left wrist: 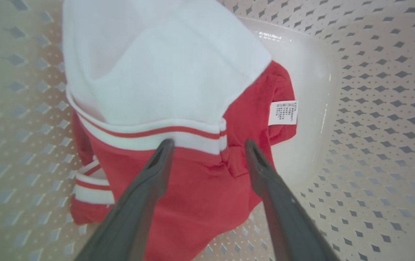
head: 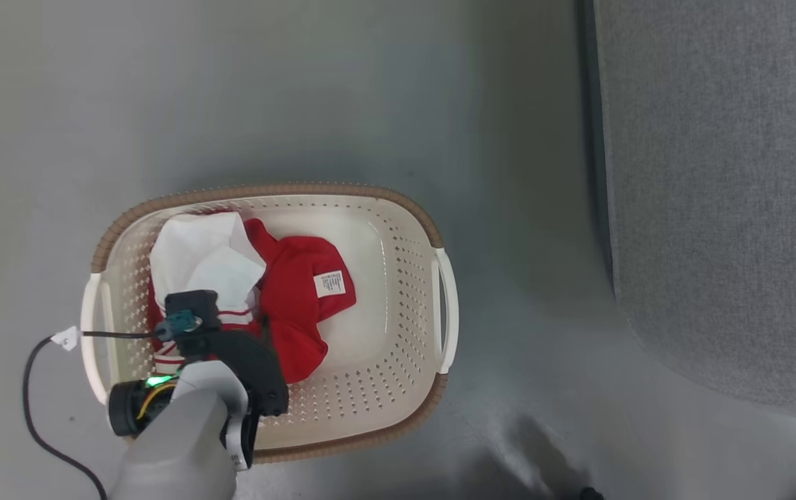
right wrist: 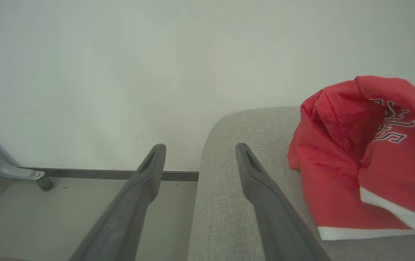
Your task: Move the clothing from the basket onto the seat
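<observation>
**Pick step: reaching into the basket for the next garment**

My left end effector [left wrist: 208,142] hangs inside the basket [head: 266,191] at its left-handle end. Its fingers are spread wide and hold nothing, with the tips just over the striped hem of the clothing [head: 301,298], a red and white heap in that half of the basket. My forearm [head: 183,444] comes in over the basket's near rim, pitched steeply down. Next, I judge, I must lower onto the fabric, close on a thick fold, and lift clear of the basket wall. The seat [head: 717,208] lies well apart from the basket, past its right handle. My right end effector [right wrist: 199,145], also spread and empty, is outside the basket at the seat's corner, where a red lettered garment [right wrist: 356,163] already lies.
</observation>
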